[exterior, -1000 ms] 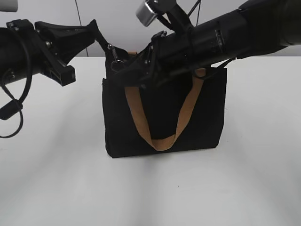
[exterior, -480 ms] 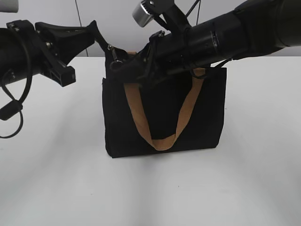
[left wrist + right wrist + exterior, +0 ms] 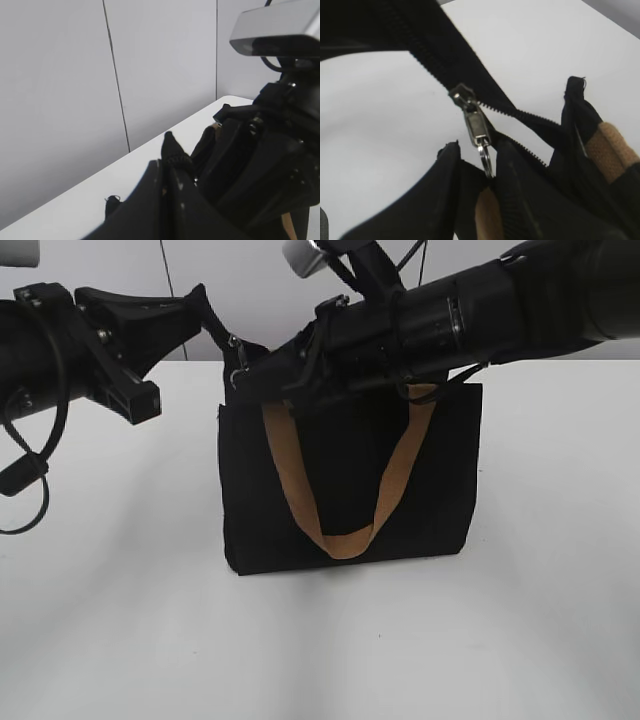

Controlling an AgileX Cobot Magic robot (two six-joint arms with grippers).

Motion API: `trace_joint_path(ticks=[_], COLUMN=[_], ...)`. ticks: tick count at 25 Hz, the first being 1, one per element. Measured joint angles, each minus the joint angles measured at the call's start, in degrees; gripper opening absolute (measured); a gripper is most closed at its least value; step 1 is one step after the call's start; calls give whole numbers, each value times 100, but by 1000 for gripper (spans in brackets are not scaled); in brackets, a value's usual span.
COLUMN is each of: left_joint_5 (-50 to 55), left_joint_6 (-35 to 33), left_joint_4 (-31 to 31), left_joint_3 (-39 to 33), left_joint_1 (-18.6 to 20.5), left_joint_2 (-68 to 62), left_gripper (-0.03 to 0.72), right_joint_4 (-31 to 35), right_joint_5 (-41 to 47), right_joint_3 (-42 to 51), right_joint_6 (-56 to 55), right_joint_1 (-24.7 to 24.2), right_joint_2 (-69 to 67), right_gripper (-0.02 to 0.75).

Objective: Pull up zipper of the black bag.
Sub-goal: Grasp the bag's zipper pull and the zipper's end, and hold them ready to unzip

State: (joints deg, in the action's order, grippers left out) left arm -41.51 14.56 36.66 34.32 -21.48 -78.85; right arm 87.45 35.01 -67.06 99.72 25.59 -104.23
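The black bag [image 3: 440, 480] stands upright on the white table, a tan handle [image 3: 345, 538] hanging down its front. My left gripper [image 3: 213, 318] is shut on the black fabric tab at the bag's top left corner; in the left wrist view [image 3: 169, 161] its closed fingers pinch that tab. My right gripper [image 3: 262, 373] reaches across the bag's top to its left end. In the right wrist view its fingers are part open around the ring of the silver zipper [image 3: 476, 125], which sits on the black zip line [image 3: 432, 52]. The zipper also shows in the exterior view [image 3: 238, 362].
The white table [image 3: 120, 620] surrounds the bag on all sides. A grey panelled wall [image 3: 75, 75] stands behind. The right arm's camera [image 3: 277, 25] sits close to my left gripper. The second tan handle [image 3: 612, 145] lies by the bag's opening.
My right gripper has moved left and slightly up along the bag's top. The left gripper has held still.
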Motion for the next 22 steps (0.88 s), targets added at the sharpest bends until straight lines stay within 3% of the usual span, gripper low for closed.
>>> trace_joint_path(ticks=[7,12,22], left_joint_5=[39,162,1721], left_joint_6=[0,0,16], left_joint_4=[0,0,-14], left_joint_3=[0,0,0], left_joint_1=[0,0,0], left_joint_2=[0,0,5], left_gripper=[-10,-10,-10], right_joint_4=[79,44,0], right_joint_5=[-6,-62,-81], right_joint_3=[0,0,0], right_joint_6=[0,0,-294], right_joint_1=[0,0,0], right_joint_2=[0,0,72], right_gripper=[193,9,-1])
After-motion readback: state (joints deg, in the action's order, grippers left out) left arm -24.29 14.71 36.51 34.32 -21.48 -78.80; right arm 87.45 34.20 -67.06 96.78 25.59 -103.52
